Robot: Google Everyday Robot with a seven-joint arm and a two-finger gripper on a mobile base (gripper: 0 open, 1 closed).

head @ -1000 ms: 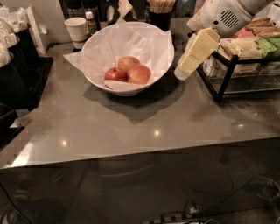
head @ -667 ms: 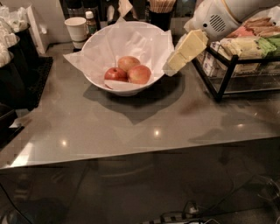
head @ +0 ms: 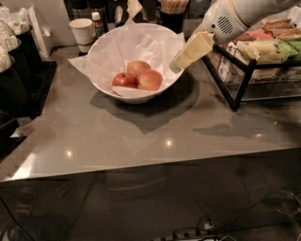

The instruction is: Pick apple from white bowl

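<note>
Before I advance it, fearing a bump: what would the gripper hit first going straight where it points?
Probably the crumpled white paper at the wide white bowl's right rim; the cream gripper hovers there, pointing down-left. Depth unclear.

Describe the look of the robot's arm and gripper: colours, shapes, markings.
The gripper, by the right rim of the white bowl, is a pale cream-yellow, flat, tapering wedge. It joins a rounded, smooth white arm housing that bears a round grille of dark slanted slits. No cables or lettering show.
</note>
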